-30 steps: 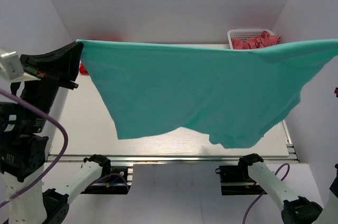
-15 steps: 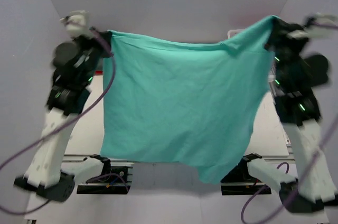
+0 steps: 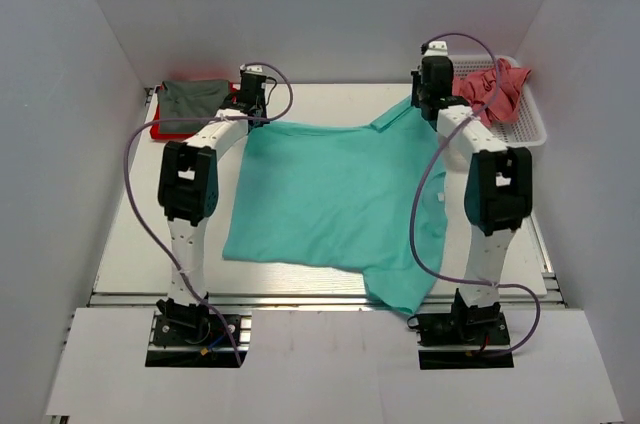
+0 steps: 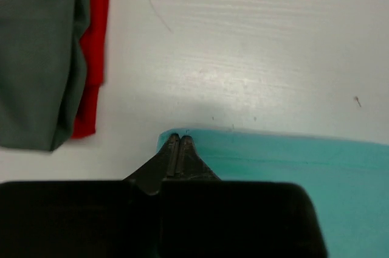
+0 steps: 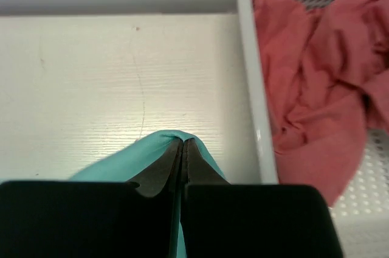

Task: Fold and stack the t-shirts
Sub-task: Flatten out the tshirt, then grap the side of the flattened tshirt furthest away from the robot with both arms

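A teal-green t-shirt (image 3: pixel 335 194) lies spread across the middle of the table, one part hanging toward the near edge. My left gripper (image 3: pixel 250 109) is shut on its far left corner (image 4: pixel 194 142), low over the table. My right gripper (image 3: pixel 428 96) pinches the far right corner (image 5: pixel 164 142), which bunches up round the fingertips. A folded dark grey t-shirt (image 3: pixel 195 96) rests on a bright red one (image 3: pixel 160 129) at the far left. Salmon-pink t-shirts (image 3: pixel 490 84) lie crumpled in the basket.
The white mesh basket (image 3: pixel 535 124) stands at the far right corner, its wall (image 5: pixel 252 87) close beside my right gripper. The grey-and-red stack (image 4: pixel 42 57) lies just left of my left gripper. White walls close in the table on three sides.
Both arms swung from high near the camera down to the table's far side. The teal shirt, which hung stretched in the air, now lies spread on the table.
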### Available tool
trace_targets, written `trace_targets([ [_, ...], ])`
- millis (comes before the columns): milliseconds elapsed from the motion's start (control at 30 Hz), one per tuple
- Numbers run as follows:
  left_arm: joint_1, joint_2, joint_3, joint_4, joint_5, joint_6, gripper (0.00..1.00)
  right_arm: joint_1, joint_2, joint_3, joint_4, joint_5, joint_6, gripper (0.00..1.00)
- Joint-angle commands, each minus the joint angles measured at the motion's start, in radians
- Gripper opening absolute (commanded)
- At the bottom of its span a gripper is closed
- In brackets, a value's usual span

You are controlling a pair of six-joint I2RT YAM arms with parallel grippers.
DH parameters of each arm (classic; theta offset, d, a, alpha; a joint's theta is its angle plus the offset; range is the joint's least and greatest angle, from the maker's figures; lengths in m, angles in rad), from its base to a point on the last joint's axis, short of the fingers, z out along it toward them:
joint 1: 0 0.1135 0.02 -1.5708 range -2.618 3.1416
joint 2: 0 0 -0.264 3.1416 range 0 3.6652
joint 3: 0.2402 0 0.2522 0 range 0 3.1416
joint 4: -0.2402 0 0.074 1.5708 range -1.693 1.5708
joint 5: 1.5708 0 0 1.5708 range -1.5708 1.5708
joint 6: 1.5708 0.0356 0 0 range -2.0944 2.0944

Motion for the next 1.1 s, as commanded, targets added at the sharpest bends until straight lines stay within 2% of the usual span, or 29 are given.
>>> trace_targets([
  [0, 0.040, 0.056, 0.164, 0.026, 0.089, -0.012, 0.00, -0.020, 0.085, 0.169, -0.003, -0.081, 0.027, 0.00],
  [133, 0.061, 0.153, 0.253, 0.063, 0.185, -0.001, 0.00, -0.027, 0.210, 0.245, -0.037, -0.108, 0.027, 0.00],
  [267, 0.070, 0.190, 0.303, 0.063, 0.205, -0.001, 0.00, -0.034, 0.240, 0.285, -0.066, -0.128, 0.039, 0.00],
  [467, 0.079, 0.120, 0.226, 0.072, 0.223, 0.008, 0.00, -0.032, 0.149, 0.169, -0.087, -0.148, 0.070, 0.00],
  [633, 0.079, -0.009, 0.048, 0.095, 0.223, 0.008, 0.00, -0.031, -0.010, 0.047, -0.156, -0.108, 0.133, 0.00],
  [767, 0.079, -0.130, -0.105, 0.131, 0.223, 0.008, 0.00, -0.028, -0.186, -0.153, -0.184, -0.082, 0.200, 0.00],
  [833, 0.079, -0.173, -0.191, 0.140, 0.212, 0.008, 0.00, -0.028, -0.279, -0.201, -0.212, -0.073, 0.250, 0.00],
  [1067, 0.079, -0.299, -0.328, 0.137, 0.165, -0.002, 0.00, -0.018, -0.520, -0.457, -0.255, -0.156, 0.361, 0.00],
])
